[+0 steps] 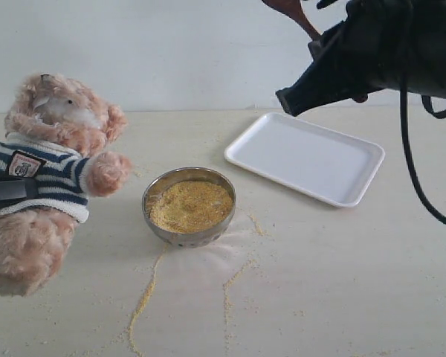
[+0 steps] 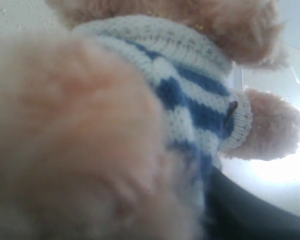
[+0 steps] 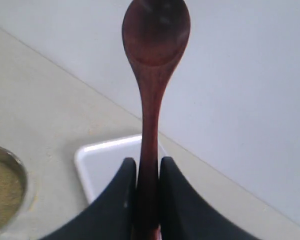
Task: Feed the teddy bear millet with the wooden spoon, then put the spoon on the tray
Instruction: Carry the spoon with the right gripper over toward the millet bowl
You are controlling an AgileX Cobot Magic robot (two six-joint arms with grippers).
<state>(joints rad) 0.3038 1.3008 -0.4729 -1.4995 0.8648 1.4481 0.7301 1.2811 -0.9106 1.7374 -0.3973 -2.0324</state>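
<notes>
The teddy bear (image 1: pixel 56 160) leans at the left of the exterior view in its striped shirt, facing the bowl. My left gripper (image 1: pixel 6 192) is shut on its torso; one black finger (image 2: pixel 255 215) shows beside the fur in the left wrist view. The millet (image 1: pixel 190 205) fills a metal bowl (image 1: pixel 153 195) at the middle. My right gripper (image 3: pixel 147 167) is raised at the top right, above the far end of the white tray (image 1: pixel 305 156), and is shut on the handle of the wooden spoon (image 3: pixel 155 35). The spoon's bowl points up and looks empty.
Thin trails of spilled millet (image 1: pixel 143 297) run from the metal bowl toward the near table edge, with another line (image 1: pixel 228 286) to its right. A black cable (image 1: pixel 412 149) hangs from the right arm over the right side. A pale wall backs the table.
</notes>
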